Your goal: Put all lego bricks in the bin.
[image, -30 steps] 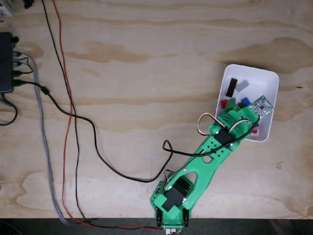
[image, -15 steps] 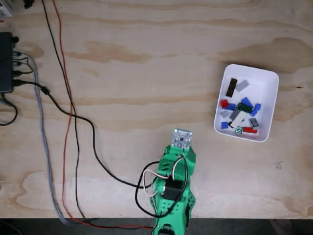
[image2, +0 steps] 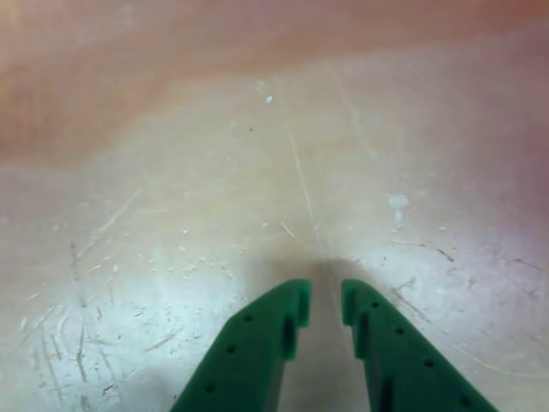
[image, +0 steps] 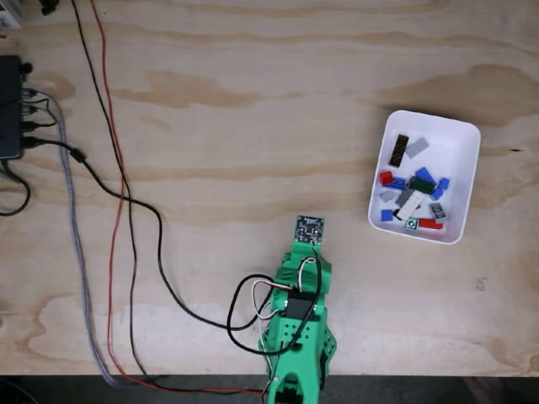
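Gripper (image2: 322, 305) slightly apart, empty; lego bricks (image: 411, 187) in bin (image: 466, 143); no legible writing.

Black, red and braided grey cables (image: 118, 210) trail across the plywood table (image: 253, 109) from a black box (image: 8, 105).

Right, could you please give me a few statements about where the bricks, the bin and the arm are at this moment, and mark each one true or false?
1. The bricks all lie inside the bin. True, as far as the fixed view shows.
2. The gripper holds a brick. False: the fingers stand slightly apart with bare wood between them.
3. The arm reaches over the bin. False: it is folded near the table's bottom edge, left of the bin in the fixed view.
4. Cables run across the left of the table. True.
5. The bin is tipped over. False: it sits flat, open side up.
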{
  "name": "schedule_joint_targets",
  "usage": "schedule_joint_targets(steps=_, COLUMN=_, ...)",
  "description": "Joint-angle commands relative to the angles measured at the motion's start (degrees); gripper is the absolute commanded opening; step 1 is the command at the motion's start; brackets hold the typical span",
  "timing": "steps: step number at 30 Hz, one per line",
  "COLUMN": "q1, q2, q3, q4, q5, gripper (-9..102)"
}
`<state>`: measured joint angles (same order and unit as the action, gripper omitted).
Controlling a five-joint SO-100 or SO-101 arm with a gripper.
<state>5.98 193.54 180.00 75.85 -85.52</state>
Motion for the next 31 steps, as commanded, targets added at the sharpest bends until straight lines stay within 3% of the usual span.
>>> schedule_joint_targets(steps=1, q1=-1.5, q2=-0.3, q3=0.4, q4=-0.6, q5=5.4, gripper=13)
schedule_joint_targets(steps=31, q1=-0.7, q2=-0.3, q3=0.4, q4=0.2, q5=7.1, gripper=15)
